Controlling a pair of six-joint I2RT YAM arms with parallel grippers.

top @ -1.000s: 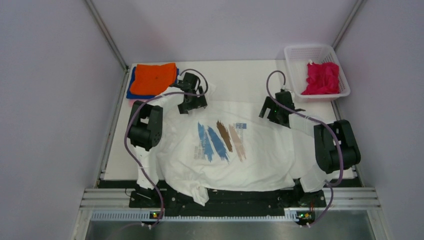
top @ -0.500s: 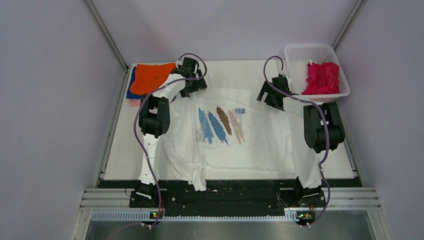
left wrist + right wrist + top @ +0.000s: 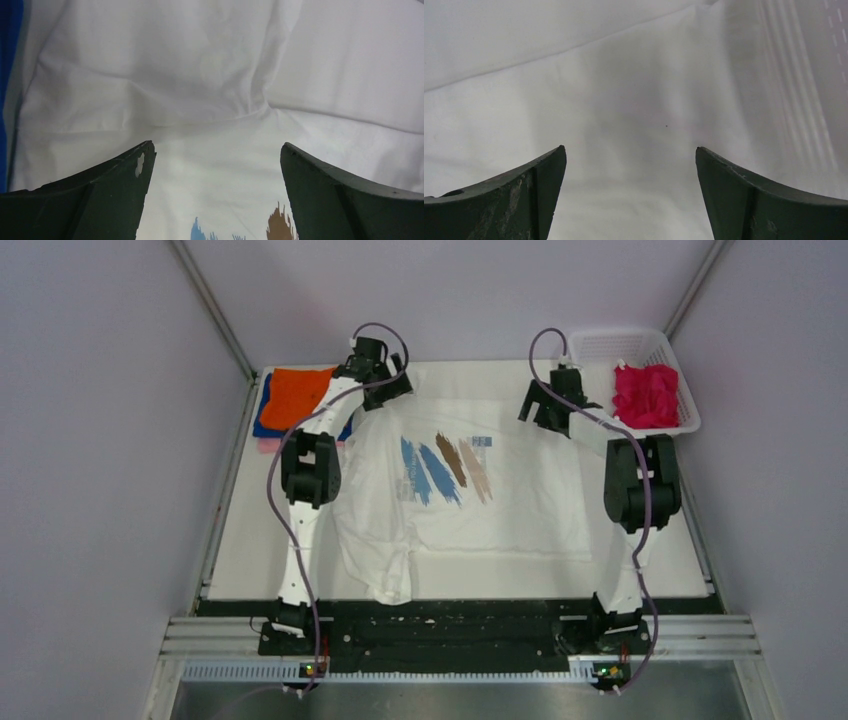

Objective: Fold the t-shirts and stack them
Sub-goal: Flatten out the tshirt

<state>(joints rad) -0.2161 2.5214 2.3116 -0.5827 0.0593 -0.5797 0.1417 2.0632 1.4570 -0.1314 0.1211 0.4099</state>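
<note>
I get only slivers of the blue shirt [image 3: 262, 420] and pink shirt [image 3: 266, 445] under the orange shirt [image 3: 300, 395] (far-left corner); my left wrist view crops the print [image 3: 280, 226] on the white shirt [image 3: 200, 75].

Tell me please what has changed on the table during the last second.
The left gripper and right gripper moved toward the far edge, both open now, and the white t-shirt slid with them: its hem, which hung over the near edge, now lies on the table. The orange t-shirt and the magenta t-shirt in the basket stayed put.
</note>
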